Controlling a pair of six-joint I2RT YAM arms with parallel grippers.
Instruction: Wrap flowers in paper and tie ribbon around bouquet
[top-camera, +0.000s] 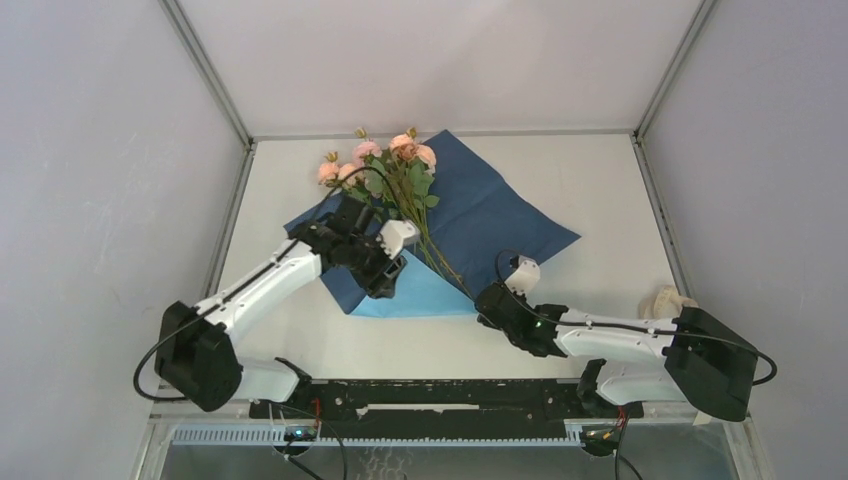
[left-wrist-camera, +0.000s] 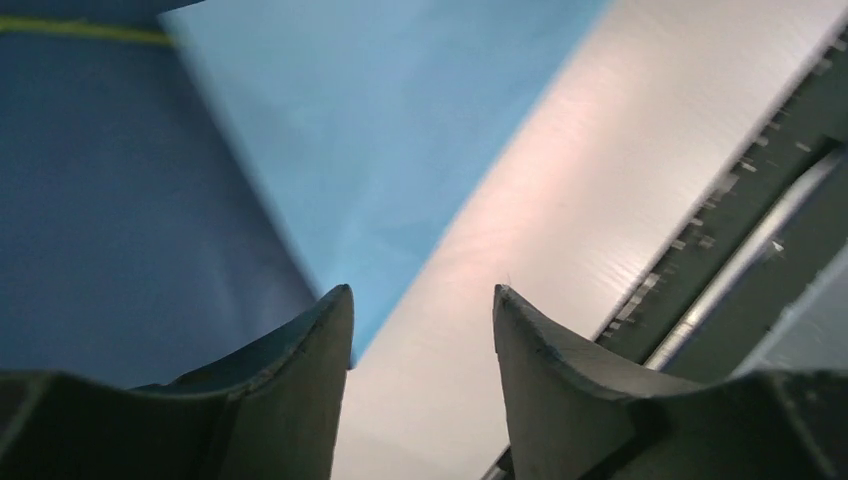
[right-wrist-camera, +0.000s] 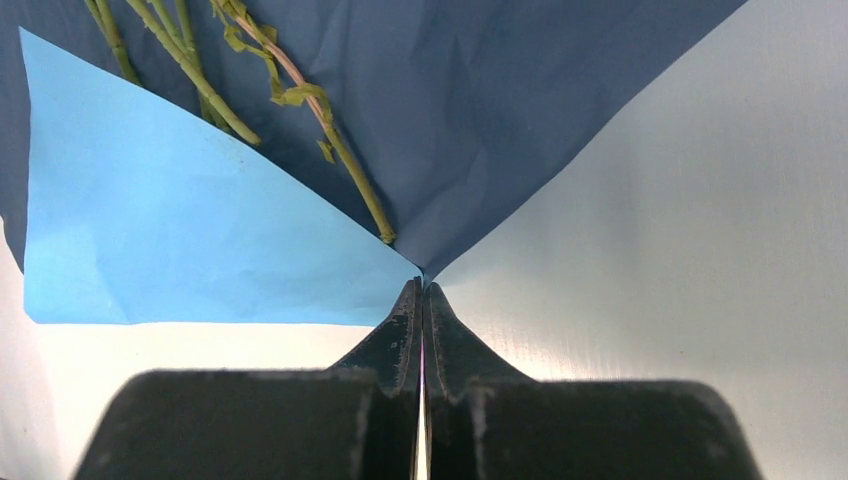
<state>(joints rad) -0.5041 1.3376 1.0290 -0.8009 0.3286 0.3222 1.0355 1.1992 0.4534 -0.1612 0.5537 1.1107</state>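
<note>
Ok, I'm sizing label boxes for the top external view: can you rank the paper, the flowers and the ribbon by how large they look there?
Largest to smallest:
1. paper, by far the widest.
2. flowers, blooms through to the stem ends.
3. ribbon, only a small bunched heap showing.

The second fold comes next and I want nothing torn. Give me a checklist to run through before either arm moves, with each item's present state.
1. Left gripper open, nothing between its jaws: ok.
2. Right gripper shut at the near corner of the paper: ok.
3. That corner actually pinched: cannot tell; the tips meet right at its point.
4. Light blue flap covering all the stems: not ok; one stem end lies bare on the dark face.
5. Blooms clear of the flap: ok.
6. Ribbon lying on the table, at its right edge: ok.
</note>
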